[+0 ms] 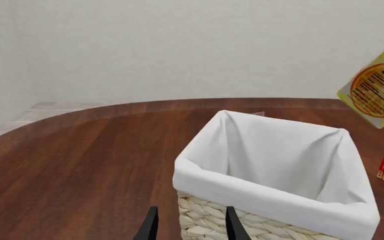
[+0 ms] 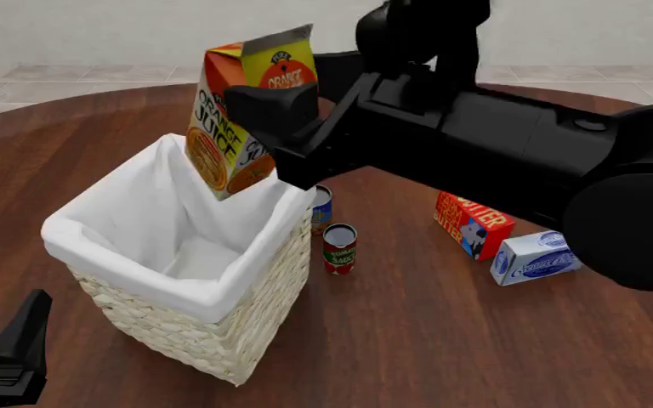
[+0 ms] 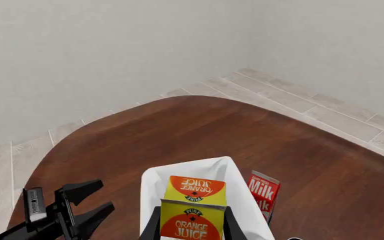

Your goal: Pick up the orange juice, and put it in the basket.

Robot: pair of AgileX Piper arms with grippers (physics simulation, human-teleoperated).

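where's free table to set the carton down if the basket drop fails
Bare wood lies near the front edge, right of the basket and below the butter box. Crowded: the cans against the basket's right wall, under the right gripper.
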